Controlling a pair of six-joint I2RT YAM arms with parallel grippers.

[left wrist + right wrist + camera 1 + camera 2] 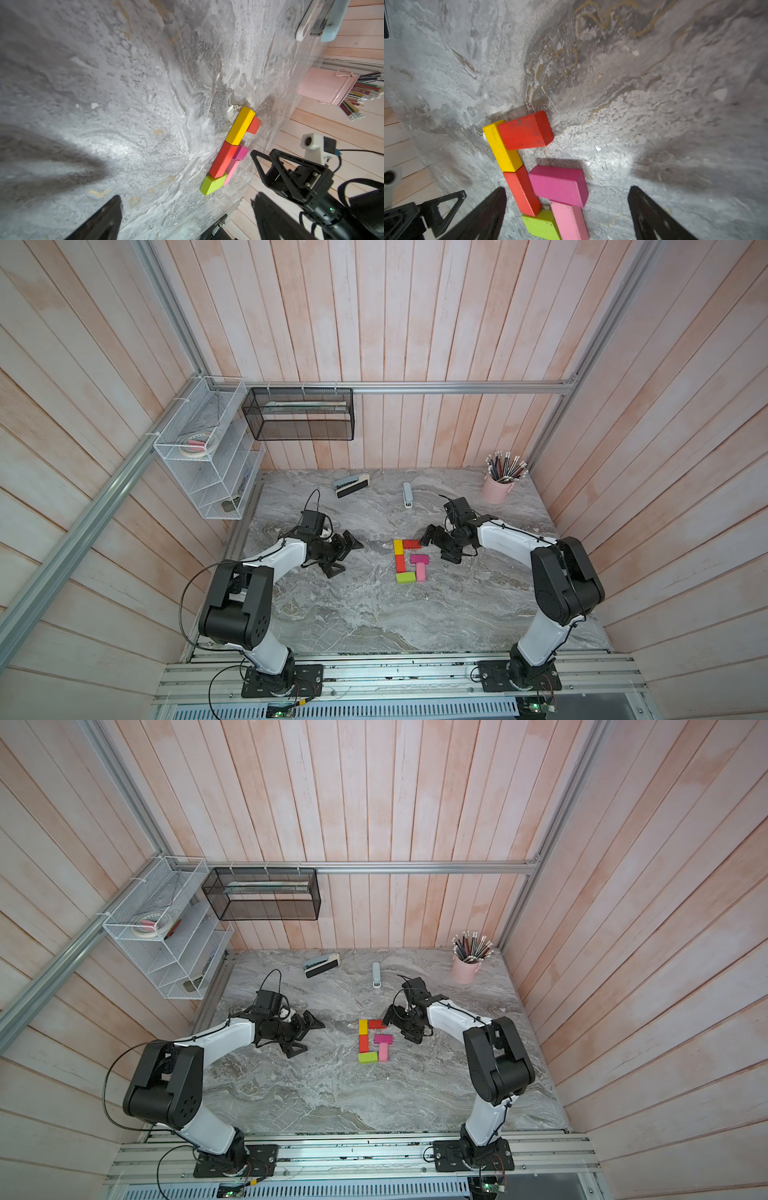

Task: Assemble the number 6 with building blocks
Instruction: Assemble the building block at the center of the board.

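Note:
The building blocks lie flat and touching on the marble table (pixel 353 614), forming the number 6 (pixel 409 561). Yellow (pixel 398 546) and red (pixel 412 544) make the far end. A second red (pixel 400 563), magenta (pixel 419 558), light pink (pixel 421 571) and lime green (pixel 405 577) close the loop. My right gripper (pixel 437 546) hovers just right of the far red block, open and holding nothing; in the right wrist view (pixel 566 192) the magenta block (pixel 559 185) shows between its fingers. My left gripper (pixel 344 556) stands open and empty well to the left of the blocks (pixel 228 149).
A grey-white stapler (pixel 407 494) and a second stapler-like tool (pixel 351 485) lie near the back wall. A pink cup of pencils (pixel 498 488) stands at the back right. A white wire shelf (pixel 208 456) and a black mesh basket (pixel 299 414) hang at the back left.

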